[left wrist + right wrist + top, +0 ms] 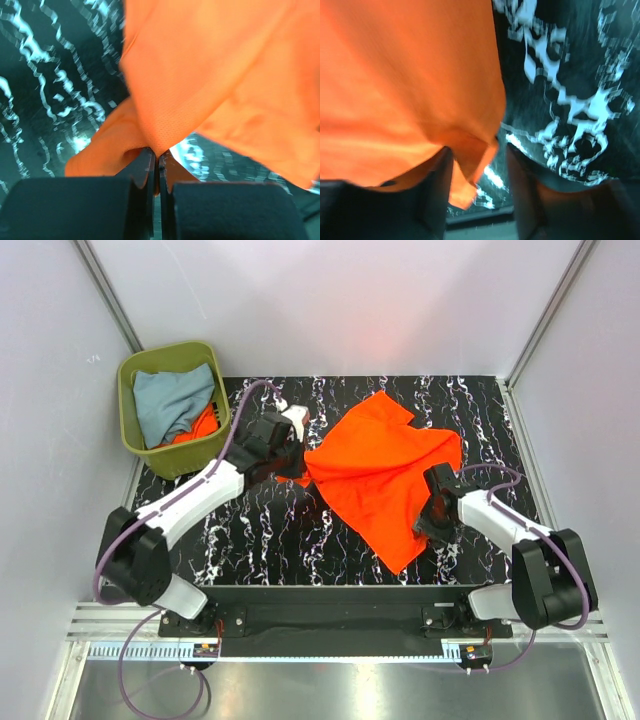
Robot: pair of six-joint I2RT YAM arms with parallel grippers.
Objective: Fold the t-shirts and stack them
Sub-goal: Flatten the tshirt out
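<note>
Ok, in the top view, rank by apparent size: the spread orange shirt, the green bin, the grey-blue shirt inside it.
Orange shirt, largest.
Green bin, next.
Grey-blue shirt, smallest, partly hidden in the bin.

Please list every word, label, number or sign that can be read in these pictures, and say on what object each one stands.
No text can be read.
The orange t-shirt is plain, and so are the green bin and the marbled table.
The small orange pieces under the arm bases are too small to read.
</note>
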